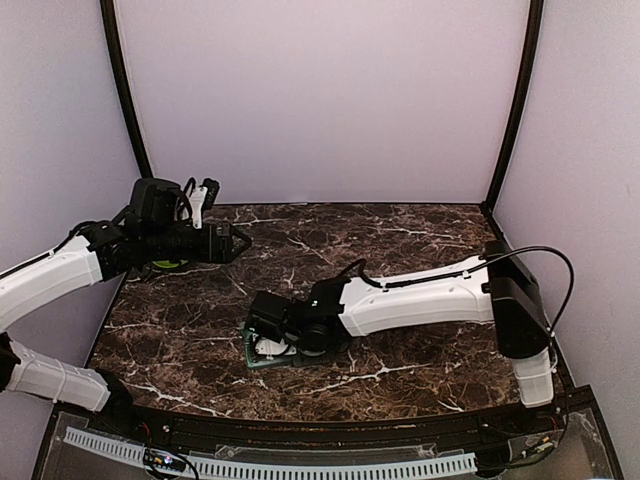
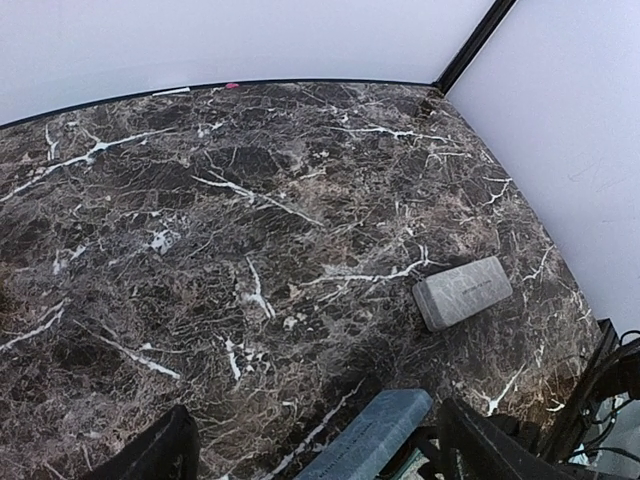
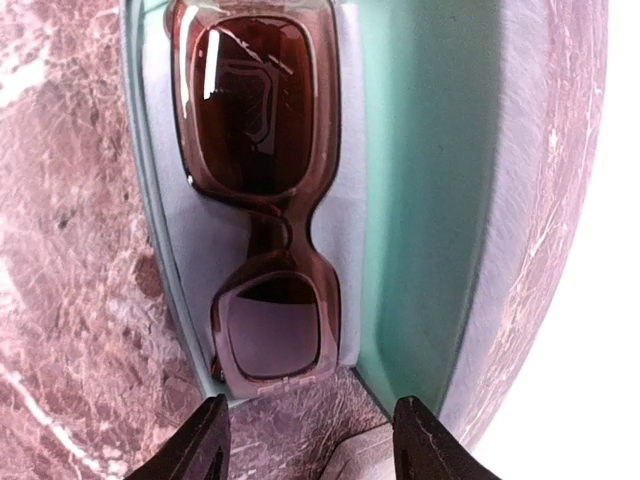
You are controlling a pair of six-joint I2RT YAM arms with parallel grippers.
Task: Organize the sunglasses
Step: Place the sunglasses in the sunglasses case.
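Observation:
A pair of sunglasses (image 3: pixel 265 200) with reddish-brown lenses lies on a pale cloth inside an open case with teal lining (image 3: pixel 420 200). My right gripper (image 3: pixel 310 450) hovers just over the near end of that case, open and empty, clear of the glasses. From above, the right gripper (image 1: pixel 268 318) covers most of the open case (image 1: pixel 262 352). My left gripper (image 1: pixel 235 243) is raised over the table's left side, open and empty. In its wrist view the left gripper (image 2: pixel 315 455) frames a blue-grey case (image 2: pixel 370 435) lying far below. The purple-tinted pair is out of view.
A closed beige-grey case (image 2: pixel 462 291) lies on the marble table (image 2: pixel 250 200) beyond the blue-grey one; the right arm (image 1: pixel 430 295) hides it from above. Pale walls close in the back and both sides.

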